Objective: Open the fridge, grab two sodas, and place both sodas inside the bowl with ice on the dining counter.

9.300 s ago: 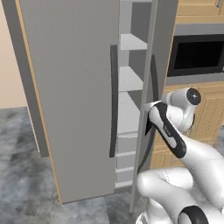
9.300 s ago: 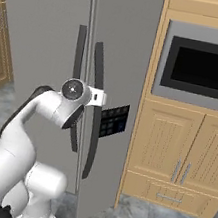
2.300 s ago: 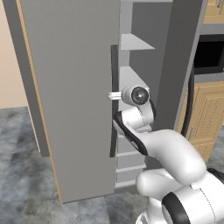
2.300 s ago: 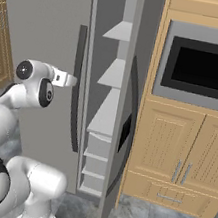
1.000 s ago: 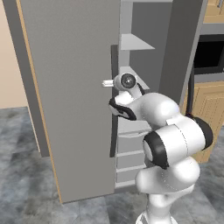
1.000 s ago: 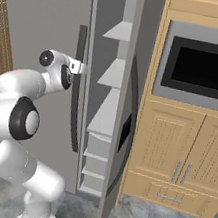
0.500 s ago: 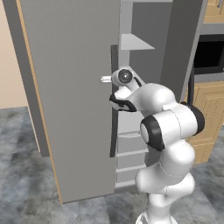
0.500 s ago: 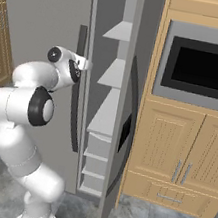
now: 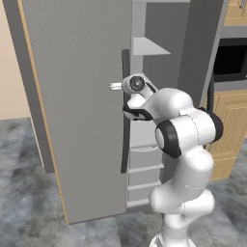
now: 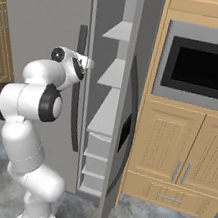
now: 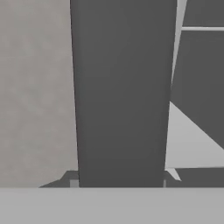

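Grey fridge in the left base view has its right door swung out, and we see the end effector at the black handle, jaw state unclear. Right base view: white shelves exposed, no sodas that we can make out. Hand view: handle dead ahead; a partial clamp could slip off when pulling.
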Robot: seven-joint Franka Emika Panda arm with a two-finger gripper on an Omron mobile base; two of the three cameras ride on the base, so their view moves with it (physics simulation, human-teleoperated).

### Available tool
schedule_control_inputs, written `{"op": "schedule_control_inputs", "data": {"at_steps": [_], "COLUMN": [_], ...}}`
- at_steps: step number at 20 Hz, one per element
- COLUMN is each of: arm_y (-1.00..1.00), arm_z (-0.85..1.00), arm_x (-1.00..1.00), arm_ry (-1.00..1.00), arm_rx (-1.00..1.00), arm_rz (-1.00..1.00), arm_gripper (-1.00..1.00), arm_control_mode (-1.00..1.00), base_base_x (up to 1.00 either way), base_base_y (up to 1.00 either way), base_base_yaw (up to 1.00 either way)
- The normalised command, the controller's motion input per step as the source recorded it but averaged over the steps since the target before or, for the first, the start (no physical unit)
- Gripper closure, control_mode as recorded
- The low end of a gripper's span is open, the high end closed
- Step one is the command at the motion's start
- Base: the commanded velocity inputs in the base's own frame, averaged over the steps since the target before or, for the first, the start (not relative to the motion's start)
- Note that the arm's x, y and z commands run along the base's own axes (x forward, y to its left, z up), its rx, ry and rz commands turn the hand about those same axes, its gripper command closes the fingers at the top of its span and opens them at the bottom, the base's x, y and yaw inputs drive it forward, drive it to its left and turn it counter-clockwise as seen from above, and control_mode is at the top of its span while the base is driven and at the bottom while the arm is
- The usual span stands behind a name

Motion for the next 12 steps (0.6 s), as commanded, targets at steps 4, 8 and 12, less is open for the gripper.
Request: {"op": "schedule_control_inputs", "data": {"at_steps": [4, 8, 12], "arm_y": [0.00, 0.00, 0.00], "arm_z": [-0.02, 0.00, 0.00], "arm_x": [0.09, 0.01, 0.00], "arm_ry": [0.03, 0.03, 0.00], "arm_rx": [0.00, 0.00, 0.00], "arm_rz": [0.02, 0.00, 0.00], "arm_gripper": [1.00, 1.00, 1.00], "arm_control_mode": [-1.00, -1.00, -1.00], "base_base_x": [0.00, 0.00, 0.00], "base_base_y": [0.00, 0.00, 0.00], "base_base_yaw": [0.00, 0.00, 0.00]}}
